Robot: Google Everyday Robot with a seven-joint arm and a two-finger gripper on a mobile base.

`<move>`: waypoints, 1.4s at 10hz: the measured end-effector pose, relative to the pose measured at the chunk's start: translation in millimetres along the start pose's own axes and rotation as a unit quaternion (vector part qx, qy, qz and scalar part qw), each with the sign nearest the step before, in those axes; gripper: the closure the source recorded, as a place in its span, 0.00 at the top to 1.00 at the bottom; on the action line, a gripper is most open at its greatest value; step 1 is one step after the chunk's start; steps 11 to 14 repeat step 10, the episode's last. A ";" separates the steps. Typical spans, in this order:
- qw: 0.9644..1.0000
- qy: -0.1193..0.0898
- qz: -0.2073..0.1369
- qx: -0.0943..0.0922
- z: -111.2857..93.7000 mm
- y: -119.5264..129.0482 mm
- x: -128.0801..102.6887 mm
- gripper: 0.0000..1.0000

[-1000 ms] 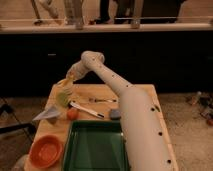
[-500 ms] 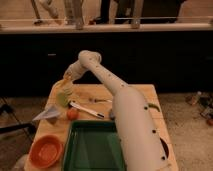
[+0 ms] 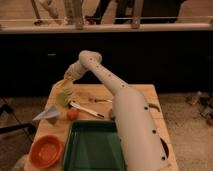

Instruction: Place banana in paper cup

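Arm barely moved — gripper (image 3: 66,84) at table's (image 3: 145,95) far-left edge, finger state unreadable.

White arm (image 3: 125,110), apparently yellow by gripper (image 3: 66,83).

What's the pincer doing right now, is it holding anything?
Pincer: at the far left of the table, right above the light green cup; something yellowish sits at its tip, but open, closed or holding cannot be told.
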 end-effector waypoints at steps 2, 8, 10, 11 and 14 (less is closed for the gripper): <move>1.000 0.000 0.000 0.000 -0.5 0.6 0.8 0.75; 1.000 0.000 0.001 -0.001 0.6 1.7 0.8 0.80; 1.000 0.000 0.001 -0.001 0.6 1.8 0.8 0.80; 1.000 0.000 0.001 -0.001 0.6 1.8 0.8 0.80; 1.000 0.000 0.001 -0.001 0.6 1.8 0.8 0.80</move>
